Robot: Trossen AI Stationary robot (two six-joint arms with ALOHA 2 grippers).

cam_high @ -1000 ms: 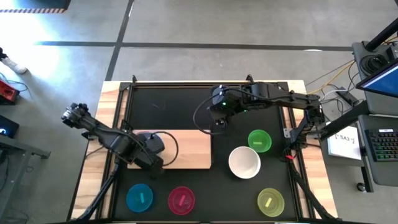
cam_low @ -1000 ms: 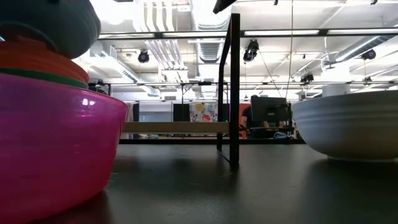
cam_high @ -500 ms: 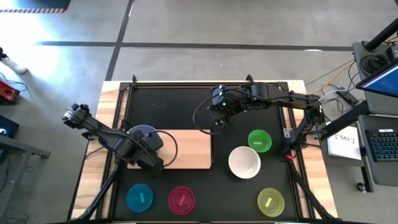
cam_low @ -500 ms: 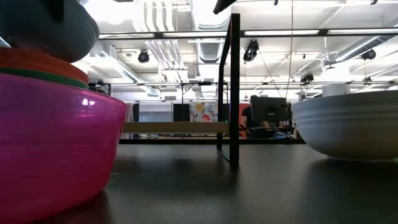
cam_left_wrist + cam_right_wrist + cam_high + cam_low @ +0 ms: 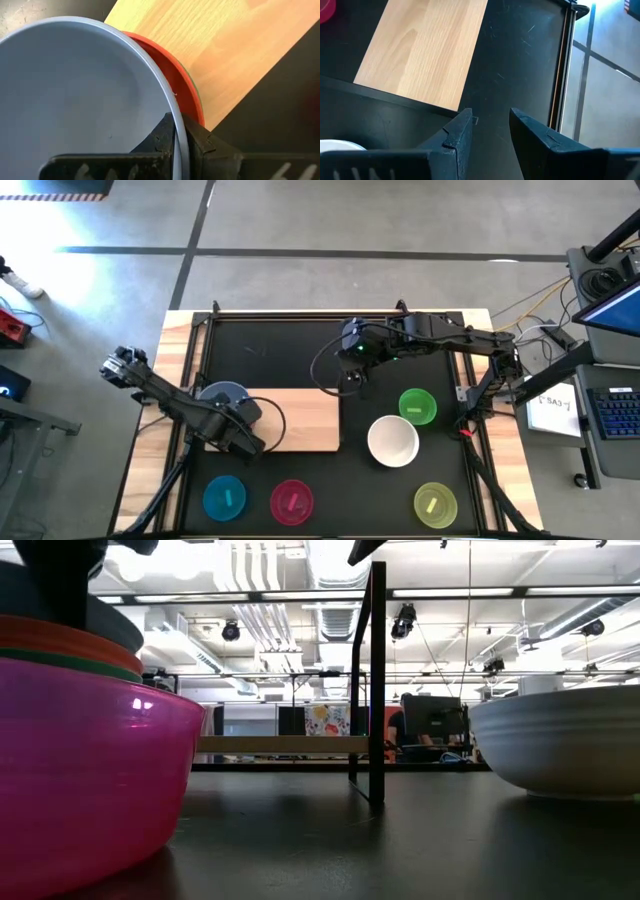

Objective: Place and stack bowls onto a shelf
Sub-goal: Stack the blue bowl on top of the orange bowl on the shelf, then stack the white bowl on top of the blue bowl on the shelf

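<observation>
High view shows the black counter (image 5: pixel 280 345) carrying the pale wooden shelf (image 5: pixel 305 420) on its left half. At the shelf's left end the blue bowl (image 5: pixel 220 395) sits on the red bowl (image 5: pixel 172 80), its rim pinched by the left pincer (image 5: pixel 179 142). White bowl (image 5: pixel 393 441), green bowl (image 5: pixel 417 406), cyan bowl (image 5: pixel 225 498), magenta bowl (image 5: pixel 292 501) and yellow-green bowl (image 5: pixel 435 505) rest on the counter. Right pincer (image 5: pixel 490 132) hovers narrowly parted, empty, near the shelf's right end.

The shelf (image 5: pixel 235 55) was pale, matt grained wood; the blue bowl (image 5: pixel 75 95) smooth plastic; the magenta bowl (image 5: pixel 80 770) glossy, translucent; the tabletop (image 5: pixel 520 65) black, scuffed.
</observation>
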